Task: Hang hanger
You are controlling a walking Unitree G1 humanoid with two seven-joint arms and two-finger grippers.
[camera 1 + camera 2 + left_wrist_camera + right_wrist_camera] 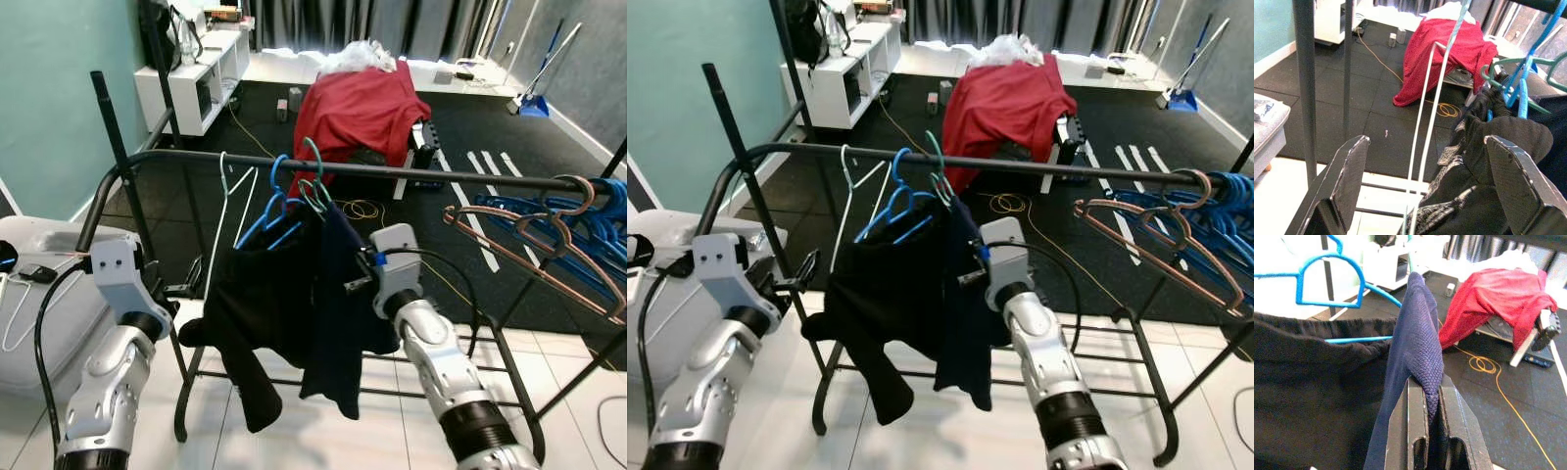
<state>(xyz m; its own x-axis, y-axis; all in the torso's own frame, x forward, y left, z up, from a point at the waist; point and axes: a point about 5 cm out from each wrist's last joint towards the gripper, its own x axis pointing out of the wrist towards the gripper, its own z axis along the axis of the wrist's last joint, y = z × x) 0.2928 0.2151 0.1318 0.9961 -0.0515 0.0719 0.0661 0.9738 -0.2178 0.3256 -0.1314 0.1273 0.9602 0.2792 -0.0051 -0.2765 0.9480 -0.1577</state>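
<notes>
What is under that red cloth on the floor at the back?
The red cloth is draped over something bulky. At its right edge a dark object with a pale bar pokes out; something white lies on top. What it covers is mostly hidden.

A black rail (pixel 411 174) is carrying a white hanger (pixel 227 211), a blue hanger (pixel 271 211) and a teal hanger (pixel 315 186). A navy, fine-knit garment (pixel 1418 347) is hanging beside a black garment (pixel 260 304). Behind, a red cloth (pixel 361 108) is lying over black floor mats (pixel 255 127), crossed by a yellow cord (pixel 361 209).

home laundry room: clothes rack (pixel 392 174).
</notes>
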